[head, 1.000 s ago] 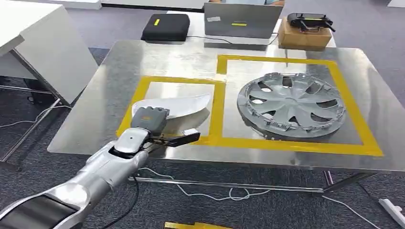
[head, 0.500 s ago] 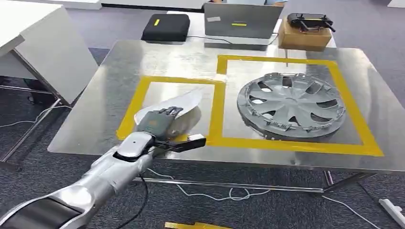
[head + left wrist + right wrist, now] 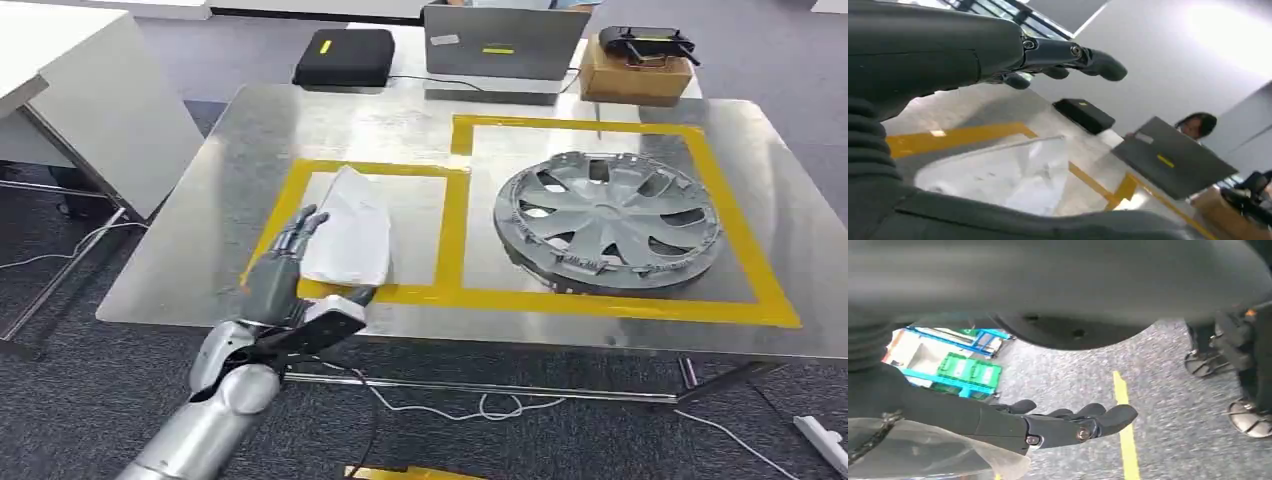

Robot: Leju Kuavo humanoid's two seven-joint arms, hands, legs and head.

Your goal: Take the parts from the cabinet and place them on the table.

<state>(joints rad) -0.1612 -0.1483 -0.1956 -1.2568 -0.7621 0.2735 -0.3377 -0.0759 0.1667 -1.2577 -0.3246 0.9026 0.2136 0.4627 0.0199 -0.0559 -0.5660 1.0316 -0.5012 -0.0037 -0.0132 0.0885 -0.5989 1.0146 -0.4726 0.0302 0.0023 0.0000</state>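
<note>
While the pale part is lying flat inside the smaller yellow-taped square on the steel table, the left hand is hovering beside it, fingers spread, holding nothing; the right hand is hanging with fingers extended, a clear plastic sheet lying against it.

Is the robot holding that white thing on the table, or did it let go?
Nothing is held. The left hand is open beside the white part, which lies on the table.

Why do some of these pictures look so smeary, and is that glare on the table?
Head view: sharp; the steel table gives soft, hazy reflections. Left wrist view: the left hand is a dark, blurred mass up close, with a bright light blown out at the upper right. Right wrist view: motion-smeared across the top.
</note>
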